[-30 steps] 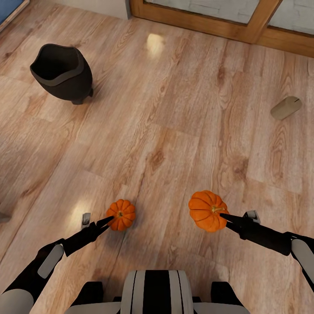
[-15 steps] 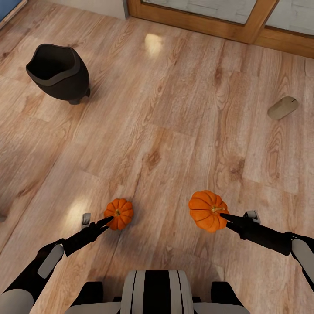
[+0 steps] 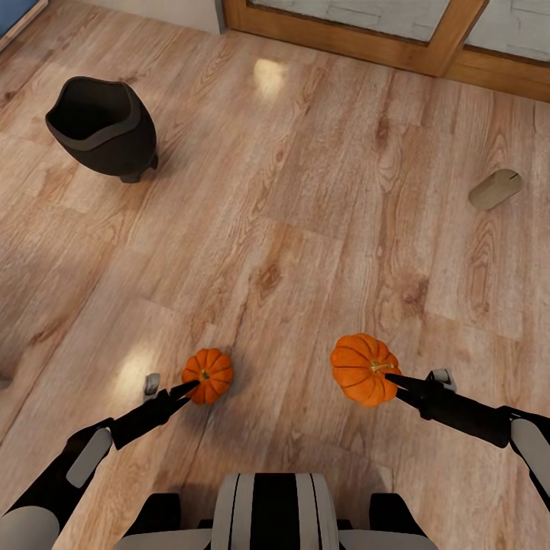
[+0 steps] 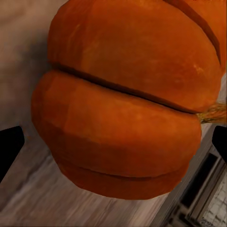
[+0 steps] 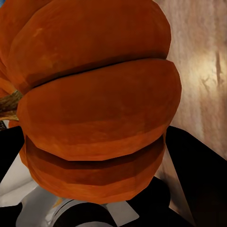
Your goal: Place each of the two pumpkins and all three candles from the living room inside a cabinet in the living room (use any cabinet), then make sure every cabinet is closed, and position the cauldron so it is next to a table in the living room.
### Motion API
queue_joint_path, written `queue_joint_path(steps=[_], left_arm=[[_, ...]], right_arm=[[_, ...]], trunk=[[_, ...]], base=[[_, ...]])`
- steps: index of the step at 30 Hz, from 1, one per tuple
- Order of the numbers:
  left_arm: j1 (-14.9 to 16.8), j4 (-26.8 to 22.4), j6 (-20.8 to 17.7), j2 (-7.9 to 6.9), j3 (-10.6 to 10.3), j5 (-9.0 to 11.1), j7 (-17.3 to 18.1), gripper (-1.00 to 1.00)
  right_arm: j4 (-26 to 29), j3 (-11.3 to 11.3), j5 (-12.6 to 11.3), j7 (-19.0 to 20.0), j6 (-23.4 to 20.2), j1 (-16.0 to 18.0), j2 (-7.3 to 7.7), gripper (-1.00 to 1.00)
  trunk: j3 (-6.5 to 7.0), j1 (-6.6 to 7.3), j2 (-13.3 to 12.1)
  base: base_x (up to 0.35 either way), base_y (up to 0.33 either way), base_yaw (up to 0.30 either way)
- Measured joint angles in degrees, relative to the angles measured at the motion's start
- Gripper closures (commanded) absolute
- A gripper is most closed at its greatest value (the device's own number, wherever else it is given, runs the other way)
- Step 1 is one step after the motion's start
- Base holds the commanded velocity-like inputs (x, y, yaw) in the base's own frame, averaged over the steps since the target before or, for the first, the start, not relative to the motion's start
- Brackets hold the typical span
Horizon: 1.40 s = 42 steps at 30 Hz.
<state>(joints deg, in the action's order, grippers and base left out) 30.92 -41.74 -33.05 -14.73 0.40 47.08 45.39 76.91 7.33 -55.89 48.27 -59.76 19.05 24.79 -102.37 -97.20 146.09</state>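
Two pumpkins are seen in the head view, one at each claw. The smaller pumpkin (image 3: 208,375) is on the floor at the tip of the open left gripper (image 3: 183,390), its stem facing the fingers; in the left wrist view this pumpkin (image 4: 127,99) is seen close between the dark fingertips (image 4: 9,146) at either edge. The larger pumpkin (image 3: 364,369) is gripped by the right gripper (image 3: 396,384) at its stem side, and its ribbed body (image 5: 94,104) is shown right against the right wrist camera. The black cauldron (image 3: 103,126) is stood on the floor well apart, ahead and to the left. One candle (image 3: 495,189) is laid on its side far to the right.
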Motion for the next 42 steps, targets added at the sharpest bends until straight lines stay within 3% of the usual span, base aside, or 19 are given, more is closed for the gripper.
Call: queue_joint_path(steps=[7,42], left_arm=[[0.0,0.0,-0.01,0.05,0.0,0.04,-1.7,-1.0],[0.01,0.03,0.0,0.15,0.14,0.1,-1.75,-1.0]], right_arm=[[0.02,-0.01,0.04,0.0,0.0,0.0,0.0,1.0],[0.09,0.01,0.04,-0.01,0.0,-0.01,0.0,1.0]], trunk=[[0.0,0.0,0.0],[0.0,0.0,0.0]], base=[[0.0,0.0,0.0],[0.0,-0.031,0.0]])
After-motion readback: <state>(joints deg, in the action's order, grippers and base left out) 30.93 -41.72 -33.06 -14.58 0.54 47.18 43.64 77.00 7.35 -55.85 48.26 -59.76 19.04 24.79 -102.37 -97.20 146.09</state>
